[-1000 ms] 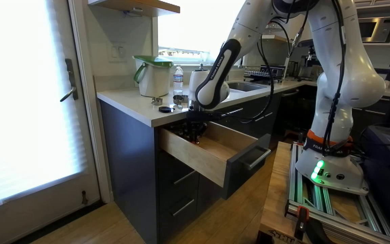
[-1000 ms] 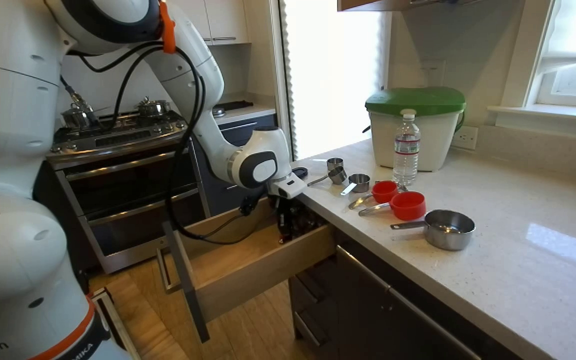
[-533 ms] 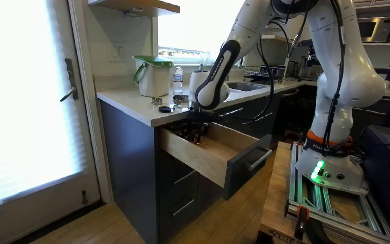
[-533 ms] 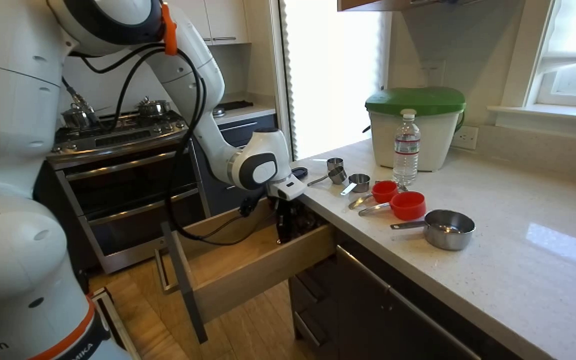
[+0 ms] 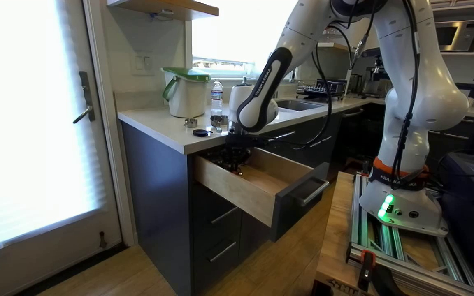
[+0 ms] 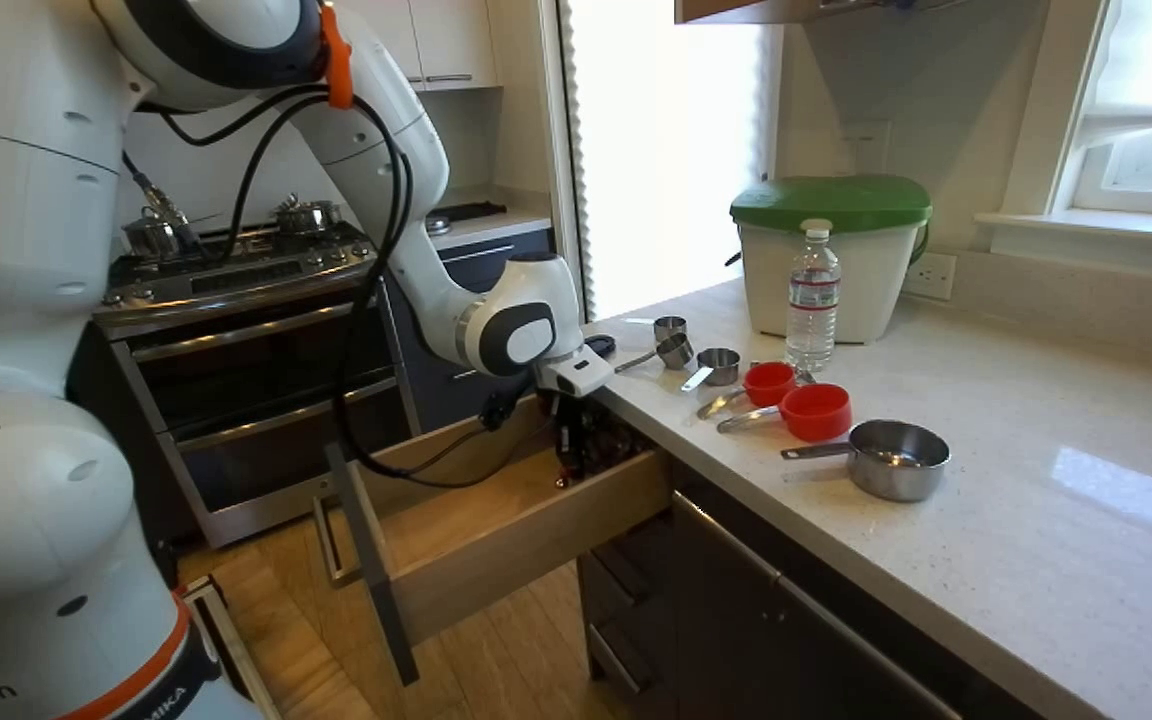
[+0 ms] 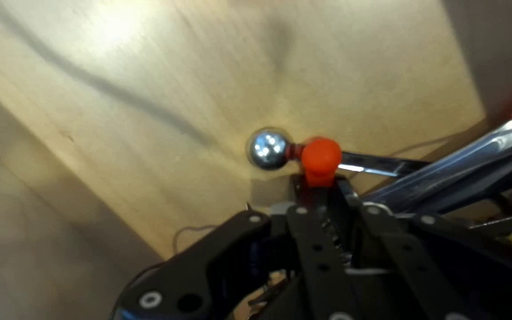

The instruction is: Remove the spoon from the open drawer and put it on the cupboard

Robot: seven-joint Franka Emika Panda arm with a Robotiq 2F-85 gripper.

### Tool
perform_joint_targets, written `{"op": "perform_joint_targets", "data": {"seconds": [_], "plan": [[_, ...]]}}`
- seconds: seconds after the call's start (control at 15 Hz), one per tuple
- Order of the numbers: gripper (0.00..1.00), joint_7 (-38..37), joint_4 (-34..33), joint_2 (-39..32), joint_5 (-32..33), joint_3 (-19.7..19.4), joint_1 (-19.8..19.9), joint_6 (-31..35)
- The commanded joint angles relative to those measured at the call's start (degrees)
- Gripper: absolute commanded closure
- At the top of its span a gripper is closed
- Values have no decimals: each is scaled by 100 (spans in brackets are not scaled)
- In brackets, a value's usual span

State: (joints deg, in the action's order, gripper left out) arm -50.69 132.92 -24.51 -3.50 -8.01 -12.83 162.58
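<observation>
The open drawer [image 5: 237,191] shows in both exterior views, also here [image 6: 526,555]; its pale floor [image 7: 171,75] fills the wrist view. My gripper [image 5: 237,164] points down inside it, near the cluttered back part. In the wrist view its fingers [image 7: 320,191] are close together on an orange-red rounded piece [image 7: 321,160] that sticks out past the tips. Just beyond lies a silver round-headed utensil [image 7: 268,149], probably a spoon, its handle running right. I cannot tell whether the two pieces are connected. The cupboard [image 5: 161,205] has a white countertop [image 6: 1066,480] beside the drawer.
Metal tongs or handles [image 7: 438,164] and dark utensils crowd the gripper's right. On the countertop stand red measuring cups [image 6: 816,410], a steel cup [image 6: 901,465], smaller steel cups, a water bottle [image 6: 813,310] and a green-lidded bin [image 6: 826,280]. The countertop edge overhangs the drawer's back.
The gripper was narrow one second ago, spread wide half a second ago, and its fingers are close together again now. The arm has barely moved; drawer and countertop things are unchanged.
</observation>
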Motion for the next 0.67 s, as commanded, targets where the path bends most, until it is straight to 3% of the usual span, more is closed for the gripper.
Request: {"op": "perform_joint_targets", "data": {"seconds": [0.0,0.6], "plan": [[96,-12,-14,-150,6,-2,-42,-30],[96,534,504,563,-137,305,198,-520]]}}
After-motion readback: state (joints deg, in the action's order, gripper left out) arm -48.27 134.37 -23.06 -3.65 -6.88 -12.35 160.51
